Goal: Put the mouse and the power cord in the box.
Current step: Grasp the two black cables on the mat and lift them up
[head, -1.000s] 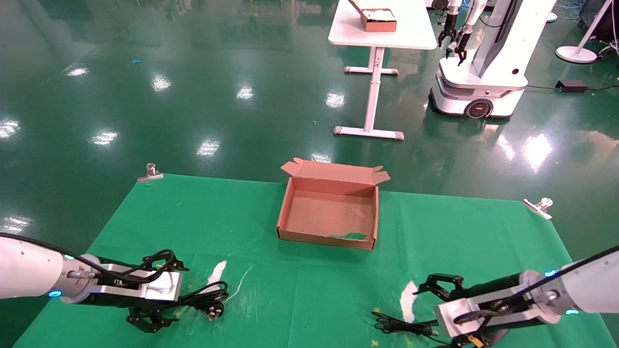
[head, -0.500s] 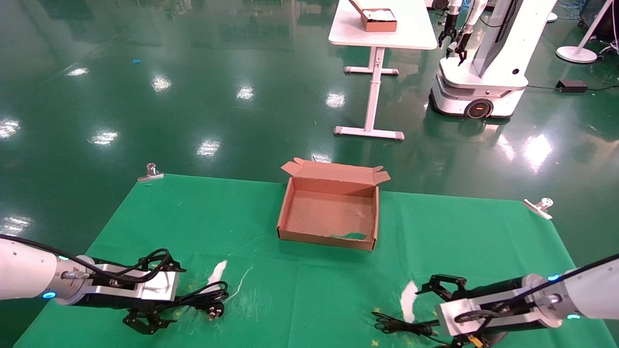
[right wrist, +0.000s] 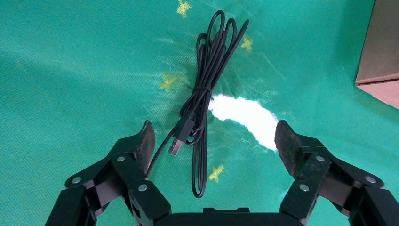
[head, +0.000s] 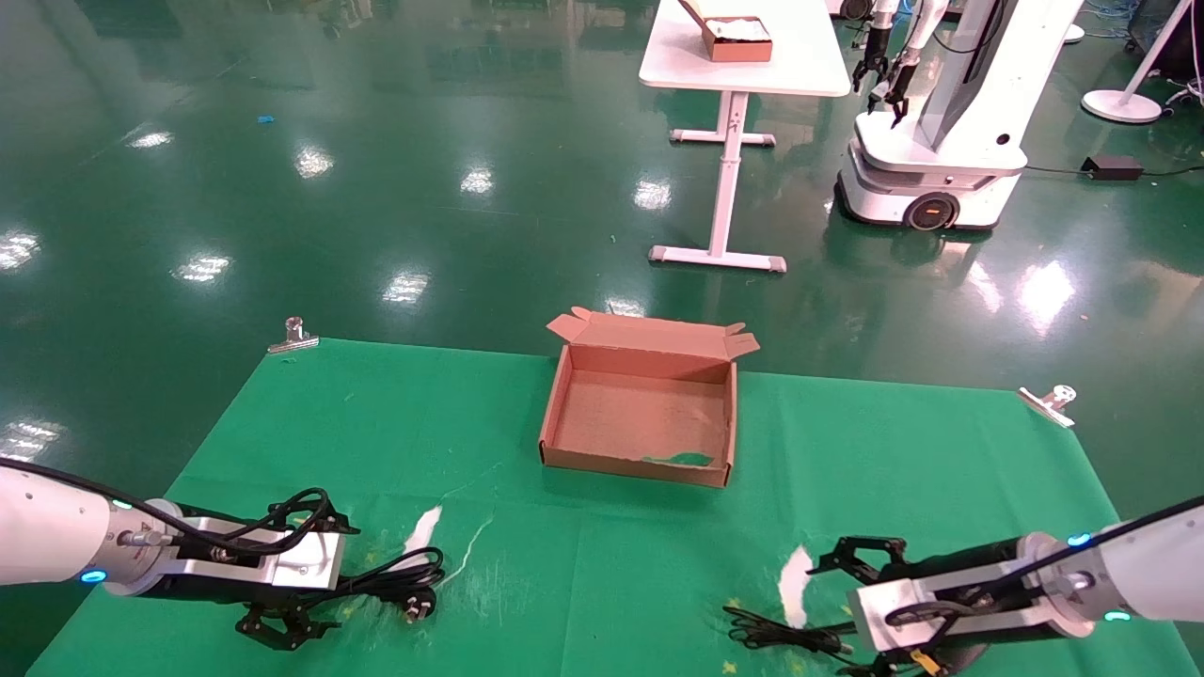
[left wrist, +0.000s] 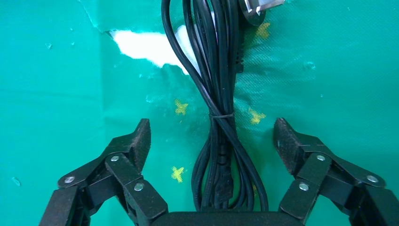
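Note:
The brown cardboard box (head: 564,414) lies open in the middle of the green cloth. The bundled black power cord (head: 404,575) rests at the near left, its plug (head: 419,606) toward the centre. My left gripper (head: 340,575) is open and low, its jaws straddling the power cord (left wrist: 221,141) without touching it; in the left wrist view the left gripper (left wrist: 212,129) shows wide apart. My right gripper (head: 832,616) is open at the near right over the mouse's thin cable (right wrist: 204,89) and its USB plug (right wrist: 177,145). The mouse's body is hidden. The right gripper (right wrist: 215,132) holds nothing.
White tears in the cloth (head: 423,528) (head: 793,575) lie beside each cable. Metal clips (head: 293,337) (head: 1049,402) hold the far table corners. Beyond the table stand a white table (head: 809,66) with another cardboard box (head: 738,39) and a second robot (head: 941,122).
Both grippers have drawn back slightly outward, staying open. The cord, the thin cable and the box have not moved.

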{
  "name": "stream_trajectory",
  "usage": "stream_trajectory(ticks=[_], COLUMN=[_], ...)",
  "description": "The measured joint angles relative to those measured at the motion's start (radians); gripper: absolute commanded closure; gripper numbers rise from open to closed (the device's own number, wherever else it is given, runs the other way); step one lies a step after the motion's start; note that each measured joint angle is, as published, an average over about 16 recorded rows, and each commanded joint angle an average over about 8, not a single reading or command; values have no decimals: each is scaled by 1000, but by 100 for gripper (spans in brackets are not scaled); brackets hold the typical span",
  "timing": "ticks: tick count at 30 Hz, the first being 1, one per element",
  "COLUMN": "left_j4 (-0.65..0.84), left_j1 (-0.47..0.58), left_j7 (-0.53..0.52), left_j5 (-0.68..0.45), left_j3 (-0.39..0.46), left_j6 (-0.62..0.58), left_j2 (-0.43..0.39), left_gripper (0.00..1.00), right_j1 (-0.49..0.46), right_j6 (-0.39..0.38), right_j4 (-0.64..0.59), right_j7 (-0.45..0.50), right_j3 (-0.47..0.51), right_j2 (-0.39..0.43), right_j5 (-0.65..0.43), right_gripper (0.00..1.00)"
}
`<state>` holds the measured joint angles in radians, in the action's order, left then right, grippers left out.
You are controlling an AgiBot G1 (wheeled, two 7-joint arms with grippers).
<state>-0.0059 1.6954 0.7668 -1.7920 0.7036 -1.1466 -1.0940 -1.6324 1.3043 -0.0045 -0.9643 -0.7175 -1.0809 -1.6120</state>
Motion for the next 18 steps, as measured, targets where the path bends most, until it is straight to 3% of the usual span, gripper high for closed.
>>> stream_trajectory(ticks=[18], left_j4=[-1], left_j1=[0], left_j7=[-3], left_j5=[2], left_j3=[-2], left_j6=[-4], left_j2=[0], left_gripper=[100], right_j1=[0], right_j6=[1], right_j4=[2], right_j7=[0], right_j3=[-1], right_j2=[0], right_j5=[-2], right_gripper=[100])
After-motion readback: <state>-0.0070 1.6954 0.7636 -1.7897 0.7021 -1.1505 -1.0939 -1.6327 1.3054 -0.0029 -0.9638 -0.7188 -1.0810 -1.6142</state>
